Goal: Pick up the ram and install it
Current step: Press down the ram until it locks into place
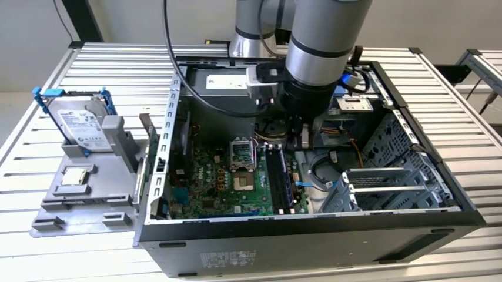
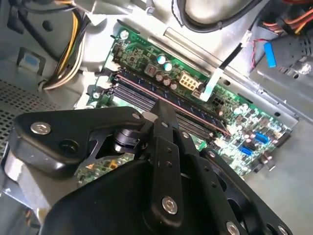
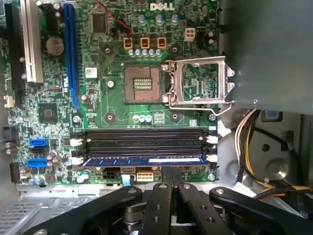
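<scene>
- One slatted metal worktop (image 1: 439, 70) carries everything listed below.
- One open computer case (image 1: 314, 235) lies on its side on that worktop, with my arm (image 1: 321, 47) reaching down into it from above.
- One green motherboard (image 3: 117, 107) covers the case floor; its processor socket (image 3: 142, 84) stands open with the metal retention frame (image 3: 201, 83) swung aside.
- One grey parts tray (image 1: 86, 188) sits at the exterior view's left of the case. It holds a silver hard drive (image 1: 82, 126) with blue clips and a small square processor chip (image 1: 74, 175).
- One pincer (image 3: 171, 178), mine, hangs just above the bank of black memory slots (image 3: 144, 139); its fingers (image 3: 165, 177) are pressed together and grip nothing.
- One ram (image 3: 144, 160), a blue stick, lies seated in the slot nearest my pincer, apart from the fingertips. White latches (image 3: 212, 157) sit at its ends.
</scene>
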Controlling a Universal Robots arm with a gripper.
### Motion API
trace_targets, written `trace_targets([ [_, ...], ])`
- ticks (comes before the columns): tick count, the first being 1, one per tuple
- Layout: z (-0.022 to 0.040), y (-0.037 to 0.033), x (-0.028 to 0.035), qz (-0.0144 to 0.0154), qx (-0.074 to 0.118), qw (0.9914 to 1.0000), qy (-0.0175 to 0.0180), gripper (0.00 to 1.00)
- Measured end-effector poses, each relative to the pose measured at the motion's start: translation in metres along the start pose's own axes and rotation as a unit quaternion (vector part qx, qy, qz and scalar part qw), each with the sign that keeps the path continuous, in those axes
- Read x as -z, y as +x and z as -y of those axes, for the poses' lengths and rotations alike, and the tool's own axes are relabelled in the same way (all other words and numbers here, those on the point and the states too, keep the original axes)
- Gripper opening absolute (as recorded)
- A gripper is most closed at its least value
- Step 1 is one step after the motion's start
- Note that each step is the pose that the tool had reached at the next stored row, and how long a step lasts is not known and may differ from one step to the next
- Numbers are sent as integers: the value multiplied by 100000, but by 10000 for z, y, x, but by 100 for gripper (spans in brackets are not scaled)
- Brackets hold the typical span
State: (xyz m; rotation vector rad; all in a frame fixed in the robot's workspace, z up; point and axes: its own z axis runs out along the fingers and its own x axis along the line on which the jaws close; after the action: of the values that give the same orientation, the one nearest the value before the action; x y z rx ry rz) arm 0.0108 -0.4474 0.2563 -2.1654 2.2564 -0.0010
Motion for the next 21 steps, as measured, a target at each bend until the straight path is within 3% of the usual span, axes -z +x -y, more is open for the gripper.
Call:
trace_targets([
  [6, 5, 135, -13, -25, -5, 100000, 5, 0],
  [13, 7, 155, -24, -36, -44, 100000, -85, 0],
  [21, 11, 200, -159, -34, -68, 100000, -172, 0],
])
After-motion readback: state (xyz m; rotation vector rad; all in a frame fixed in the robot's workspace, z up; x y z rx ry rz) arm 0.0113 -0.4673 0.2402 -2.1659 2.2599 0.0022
